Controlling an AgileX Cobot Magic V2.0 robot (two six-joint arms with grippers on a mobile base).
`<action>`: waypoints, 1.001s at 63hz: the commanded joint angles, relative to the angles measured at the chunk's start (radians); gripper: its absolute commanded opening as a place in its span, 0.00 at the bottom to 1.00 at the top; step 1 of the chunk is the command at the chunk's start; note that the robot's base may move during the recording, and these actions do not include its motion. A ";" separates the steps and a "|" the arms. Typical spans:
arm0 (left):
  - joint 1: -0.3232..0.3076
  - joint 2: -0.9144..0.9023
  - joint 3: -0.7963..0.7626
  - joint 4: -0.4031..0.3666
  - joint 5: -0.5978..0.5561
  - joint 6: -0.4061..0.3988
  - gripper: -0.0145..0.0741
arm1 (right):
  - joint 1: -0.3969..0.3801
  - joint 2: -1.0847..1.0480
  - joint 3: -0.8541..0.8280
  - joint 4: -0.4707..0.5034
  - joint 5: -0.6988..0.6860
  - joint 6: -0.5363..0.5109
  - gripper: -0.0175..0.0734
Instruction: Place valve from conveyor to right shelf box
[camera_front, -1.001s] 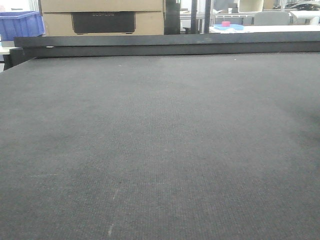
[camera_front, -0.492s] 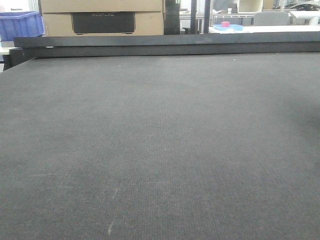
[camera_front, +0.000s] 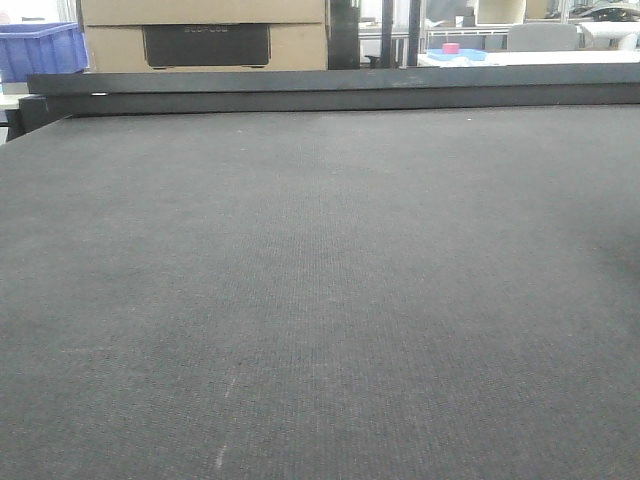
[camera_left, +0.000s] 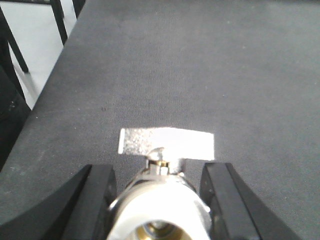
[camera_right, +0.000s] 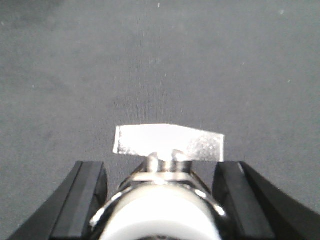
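Between left end effector (camera_left: 159, 172) fingers: valve (camera_left: 162, 192) clamped, flat handle pointing far, over conveyor (camera_left: 200, 60) belt near left edge. Right end effector (camera_right: 159, 169) clamps second valve (camera_right: 160, 200) likewise.

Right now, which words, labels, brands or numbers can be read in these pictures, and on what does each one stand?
No text can be read for certain.
dark panel on the cardboard box: a short row of letters, too small and blurred to read.
conveyor: no text.
left-view valve: no marking shows.
right-view valve: no marking shows.
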 joint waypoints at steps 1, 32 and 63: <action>-0.005 -0.059 0.015 -0.009 -0.080 -0.002 0.04 | -0.005 -0.061 0.022 0.004 -0.110 -0.008 0.01; -0.005 -0.089 0.022 -0.009 -0.091 -0.002 0.04 | -0.005 -0.088 0.024 0.004 -0.112 -0.008 0.01; -0.005 -0.089 0.022 -0.009 -0.091 -0.002 0.04 | -0.005 -0.088 0.024 0.004 -0.112 -0.008 0.01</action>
